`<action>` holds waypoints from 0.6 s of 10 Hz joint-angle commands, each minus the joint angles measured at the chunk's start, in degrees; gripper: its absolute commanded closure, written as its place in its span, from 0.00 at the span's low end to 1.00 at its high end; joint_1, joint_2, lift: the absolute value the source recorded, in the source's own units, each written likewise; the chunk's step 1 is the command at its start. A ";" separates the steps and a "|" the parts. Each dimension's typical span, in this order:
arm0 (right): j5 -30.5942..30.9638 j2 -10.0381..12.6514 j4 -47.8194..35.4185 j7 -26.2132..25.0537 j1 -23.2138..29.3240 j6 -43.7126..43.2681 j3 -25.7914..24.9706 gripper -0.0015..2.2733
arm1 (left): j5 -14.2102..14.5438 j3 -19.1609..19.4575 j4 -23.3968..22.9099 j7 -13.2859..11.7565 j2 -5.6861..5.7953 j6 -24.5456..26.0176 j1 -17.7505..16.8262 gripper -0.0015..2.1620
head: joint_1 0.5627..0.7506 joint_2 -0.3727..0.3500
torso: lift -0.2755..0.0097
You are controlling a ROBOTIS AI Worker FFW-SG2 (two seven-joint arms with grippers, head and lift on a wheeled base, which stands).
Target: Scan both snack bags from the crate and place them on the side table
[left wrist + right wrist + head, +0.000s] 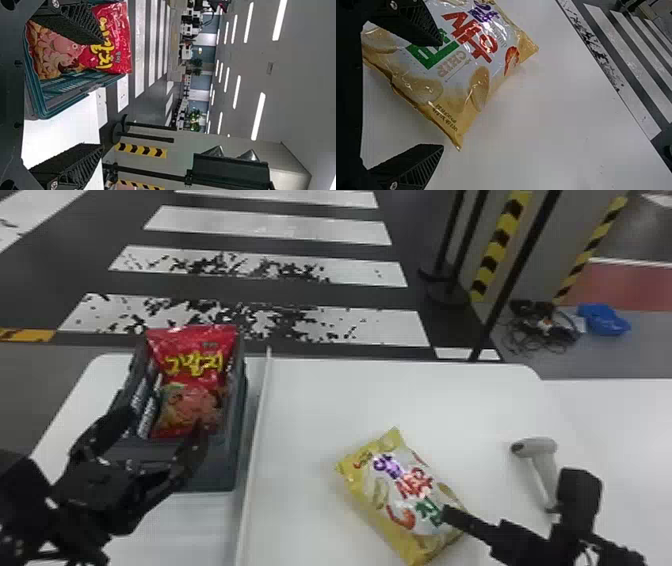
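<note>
"Where's the red snack bag (192,362)?"

"In the crate (210,475), on the left of the white counter (305,405). It's tilted back, front side up, its top end over the far rim."

"What about inside, along the left wall?"

"Dark shapes with white marks. I can't tell whether they're contents or the wall itself."

"And the left gripper (164,421)?"

"Over the crate's near part, jaws parted and grasping nothing. One jaw overlaps the red bag in the wrist view; whether it touches, I can't tell."

"The other snack?"

"The yellow snack bag (400,495) lies flat on the counter, right of the raised strip (255,440). The right gripper (511,494) is at its near right end, jaws released and apart."

"Further out?"

"The scanner (537,447) is on the counter, right of the yellow bag. Off the far right, cables (540,327) and a blue bundle (604,320) lie on the floor."
</note>
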 commanded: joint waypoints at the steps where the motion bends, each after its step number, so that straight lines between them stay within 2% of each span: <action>1: -1.46 0.05 1.14 0.57 -0.88 1.44 -1.02 0.03 | 0.00 0.00 0.00 -0.07 0.00 -0.04 0.20 0.04 | 0.70 0.36 | 0.63; 3: -2.78 0.05 2.90 2.06 -2.29 4.96 -2.78 0.03 | 0.00 -0.17 0.00 -0.07 0.00 -0.04 0.20 0.04 | 0.70 0.38 | 0.63; 6: -4.36 0.05 8.35 4.43 -5.19 5.49 -5.51 0.03 | -0.09 -0.35 0.35 -0.07 0.00 0.14 0.20 0.04 | 0.70 0.37 | 0.63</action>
